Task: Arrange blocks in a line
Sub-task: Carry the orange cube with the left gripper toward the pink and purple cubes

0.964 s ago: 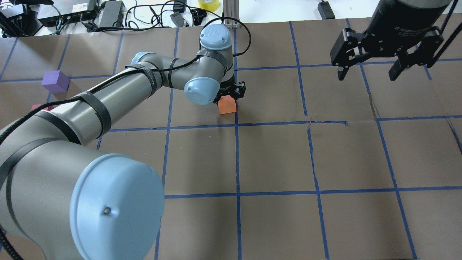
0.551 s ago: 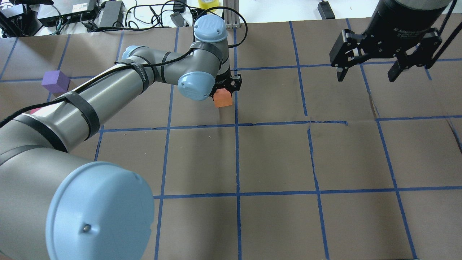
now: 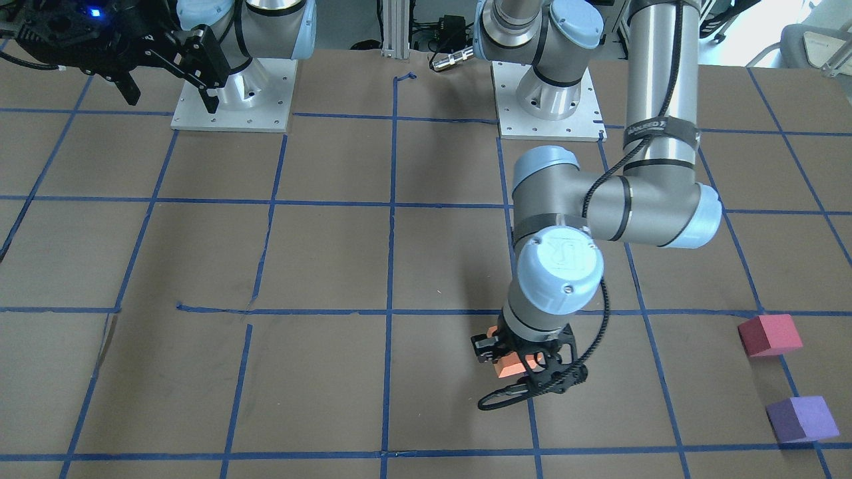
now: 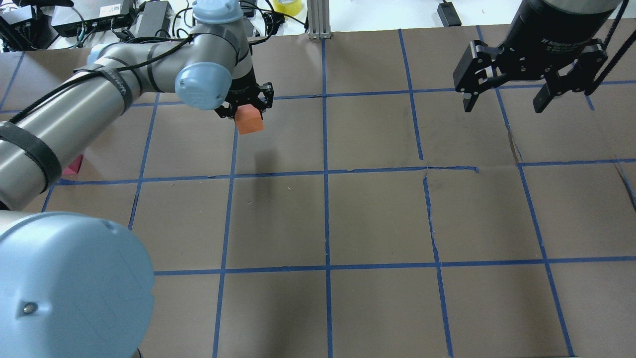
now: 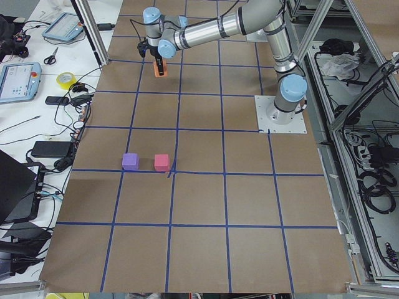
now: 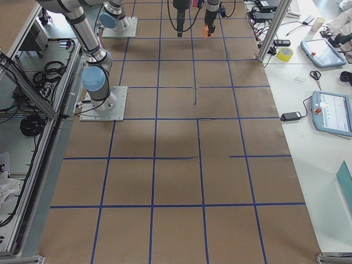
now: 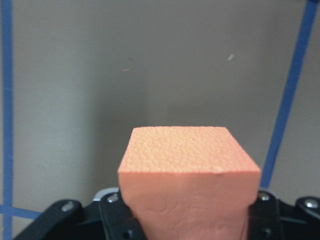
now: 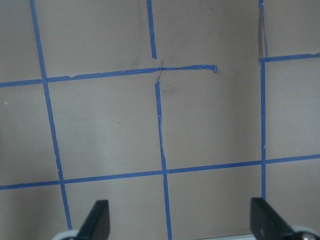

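Observation:
My left gripper (image 4: 246, 105) is shut on the orange block (image 4: 248, 121) and holds it above the table, its shadow on the paper below. The orange block fills the lower middle of the left wrist view (image 7: 190, 170) and also shows in the front view (image 3: 511, 366). The pinkish-red block (image 3: 769, 334) and the purple block (image 3: 801, 419) lie side by side on the table, well off to my left. In the overhead view the left arm hides the purple block and most of the pinkish-red block (image 4: 73, 165). My right gripper (image 4: 504, 106) hangs open and empty, high over the right side.
The table is covered in brown paper with a blue tape grid (image 4: 325, 171). Cables and power supplies (image 4: 124, 20) and a yellow tape roll (image 4: 287, 5) lie beyond the far edge. The arm bases (image 3: 549, 106) stand at my side of the table.
My left gripper has lifted the orange block off the table and carried it left. The left arm now covers the purple block. The right gripper has barely moved.

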Tool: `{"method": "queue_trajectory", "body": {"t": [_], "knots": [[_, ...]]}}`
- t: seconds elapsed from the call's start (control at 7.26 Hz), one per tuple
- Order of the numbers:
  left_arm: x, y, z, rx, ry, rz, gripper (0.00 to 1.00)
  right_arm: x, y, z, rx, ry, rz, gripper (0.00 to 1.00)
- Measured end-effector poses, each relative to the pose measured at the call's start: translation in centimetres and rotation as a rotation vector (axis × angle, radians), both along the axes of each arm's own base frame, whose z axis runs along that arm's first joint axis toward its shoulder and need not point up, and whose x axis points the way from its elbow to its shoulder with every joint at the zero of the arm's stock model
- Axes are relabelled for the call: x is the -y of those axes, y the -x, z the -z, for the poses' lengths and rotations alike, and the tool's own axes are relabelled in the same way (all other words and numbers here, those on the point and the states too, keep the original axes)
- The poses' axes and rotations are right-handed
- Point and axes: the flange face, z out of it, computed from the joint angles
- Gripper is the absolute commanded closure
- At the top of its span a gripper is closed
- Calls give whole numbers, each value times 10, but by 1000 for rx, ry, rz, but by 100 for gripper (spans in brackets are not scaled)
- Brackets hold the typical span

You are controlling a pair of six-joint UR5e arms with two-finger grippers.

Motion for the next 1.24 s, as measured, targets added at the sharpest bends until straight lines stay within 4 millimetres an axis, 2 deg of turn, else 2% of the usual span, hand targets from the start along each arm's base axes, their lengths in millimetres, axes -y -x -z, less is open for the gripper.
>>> {"method": "queue_trajectory", "body": {"t": [0.28,0.55,0.83,1.1,1.24], "knots": [[11,-80,-15,0,-5,42,100,0,0,-1,-1,2,1,0],[19,-166,-14,43,-23,131,100,0,0,-1,2,2,0,0],[16,-266,-8,32,-25,126,100,-1,0,-1,2,3,0,0],[9,-342,-6,42,5,192,100,-2,0,-2,2,4,-1,0],[6,-372,-5,50,11,234,100,-2,0,-2,2,4,-2,0]]}}
